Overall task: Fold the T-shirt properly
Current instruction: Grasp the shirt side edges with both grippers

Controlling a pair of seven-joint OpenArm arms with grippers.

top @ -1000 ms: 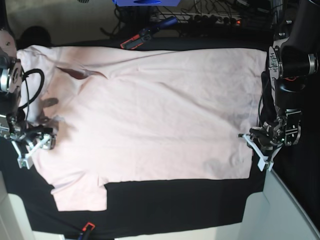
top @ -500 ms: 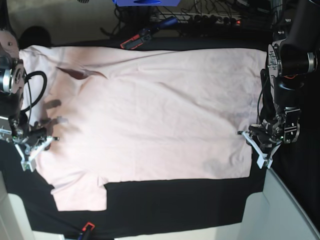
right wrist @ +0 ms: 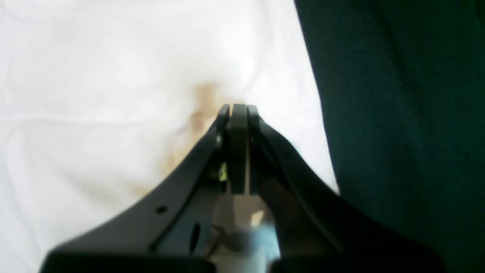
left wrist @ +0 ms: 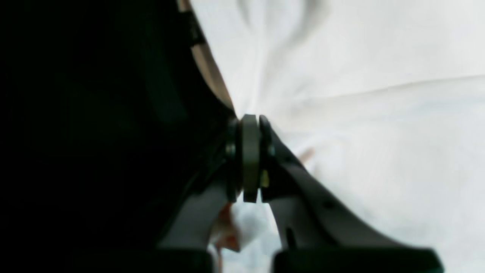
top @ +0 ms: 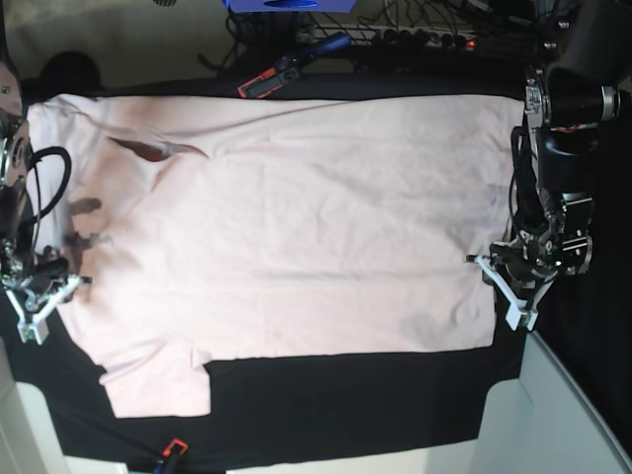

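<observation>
Black table cloth (top: 346,405) under all, red-and-black tool (top: 265,79) at its far edge; right gripper (top: 39,301) closed, pinching the shoulder-side edge of the spread pale pink T-shirt (top: 296,217), left gripper (top: 513,291) clamped on its hem.

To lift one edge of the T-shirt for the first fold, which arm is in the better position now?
Probably the left: the left tool is shut on the T-shirt's hem, with creases running into the tips. The right tool is shut too, but no such creases show a grip.
</observation>
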